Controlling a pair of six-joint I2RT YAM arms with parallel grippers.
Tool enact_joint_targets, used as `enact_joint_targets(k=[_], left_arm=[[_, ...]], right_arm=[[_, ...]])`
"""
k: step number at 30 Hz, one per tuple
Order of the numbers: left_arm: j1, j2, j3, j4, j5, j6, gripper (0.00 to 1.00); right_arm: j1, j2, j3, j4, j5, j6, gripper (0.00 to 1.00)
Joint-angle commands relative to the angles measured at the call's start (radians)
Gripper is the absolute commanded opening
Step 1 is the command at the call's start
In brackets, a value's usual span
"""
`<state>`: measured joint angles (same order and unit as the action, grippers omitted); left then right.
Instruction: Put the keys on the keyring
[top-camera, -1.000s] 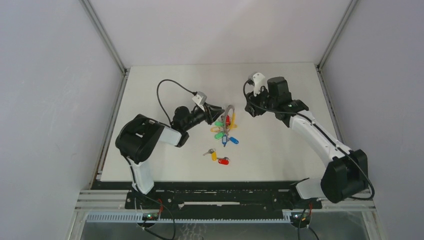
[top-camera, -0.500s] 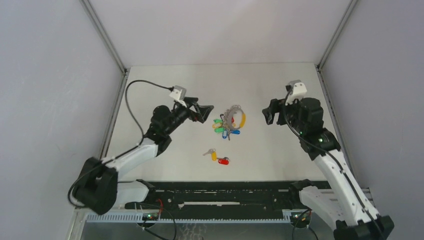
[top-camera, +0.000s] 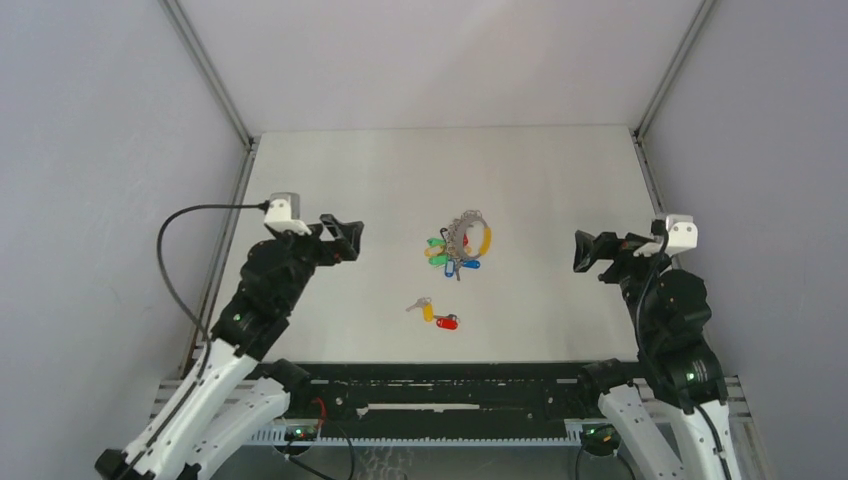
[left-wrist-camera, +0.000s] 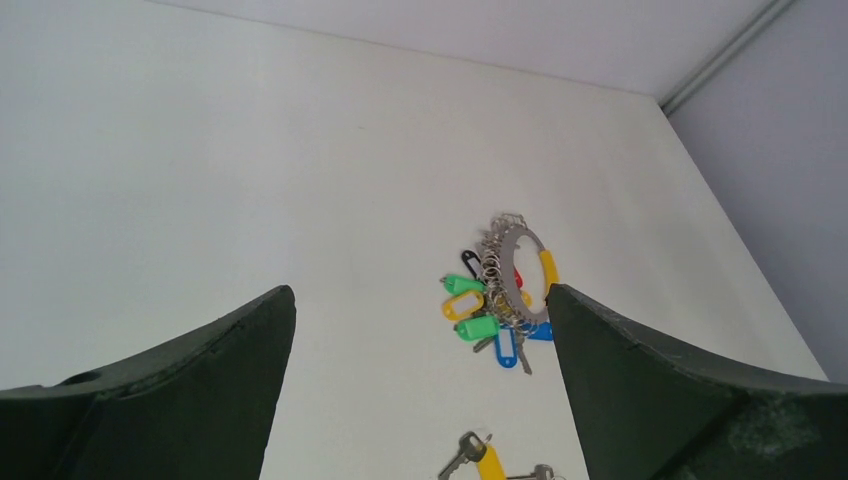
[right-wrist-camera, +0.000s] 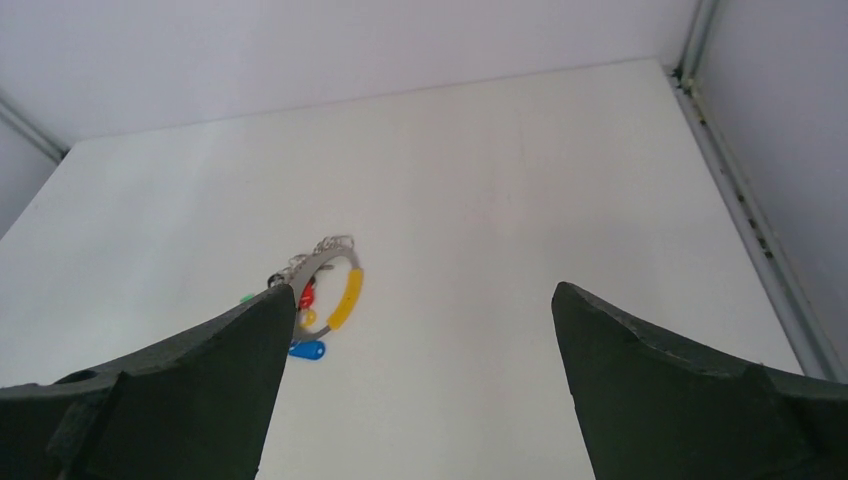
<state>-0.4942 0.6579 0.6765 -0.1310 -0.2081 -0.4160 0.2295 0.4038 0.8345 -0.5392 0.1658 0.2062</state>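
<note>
1. Left gripper (top-camera: 346, 240): jaws wide apart, nothing between them. Its wrist view shows only bare table between the dark fingers (left-wrist-camera: 190, 370).
2. Right gripper (top-camera: 583, 252): jaws likewise wide apart and empty.
3. Both hang above the table (top-camera: 400, 170), mouths facing each other. Judgement: a neutral stand-off pose, with neither arm committed to a pick.
4. Keyring (top-camera: 466, 238): lies flat about midway between the two mouths, well apart from both. Its orange-yellow band (top-camera: 486, 240) is on the side towards the right jaws. The coloured tags fan out towards the left jaws.
5. Loose keys: the yellow-tagged key (top-camera: 424, 307) and red-tagged key (top-camera: 447, 322) lie just beside each other, nearer the arm bases than the keyring and somewhat closer to the left jaws. They are not yet on the ring.
6. Judgement: one gripper must steady the ring while the other lifts a key. Flat keys may slip from the pinch.
</note>
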Motion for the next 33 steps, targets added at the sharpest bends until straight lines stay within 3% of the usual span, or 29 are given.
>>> enact_joint_targets(k=[1, 5, 13, 19, 33], left_arm=[[0.003, -0.128, 0.118, -0.265, -0.111, 0.012, 1.0], [0.003, -0.273, 0.115, -0.322, -0.174, 0.111, 1.0], [0.003, -0.489, -0.025, -0.271, -0.265, 0.258, 1.0], [0.081, -0.486, -0.048, -0.281, -0.198, 0.288, 1.0], [0.099, -0.5, -0.052, -0.29, -0.13, 0.286, 1.0]], right_arm=[[-0.004, -0.088, -0.027, -0.033, 0.093, 0.0, 1.0], [-0.004, -0.182, -0.062, -0.039, 0.134, -0.036, 1.0], [-0.004, -0.289, -0.136, -0.022, 0.109, -0.07, 1.0], [-0.007, -0.284, -0.153, -0.011, 0.034, -0.09, 1.0], [-0.016, -0.334, -0.155, -0.018, 0.012, -0.086, 1.0]])
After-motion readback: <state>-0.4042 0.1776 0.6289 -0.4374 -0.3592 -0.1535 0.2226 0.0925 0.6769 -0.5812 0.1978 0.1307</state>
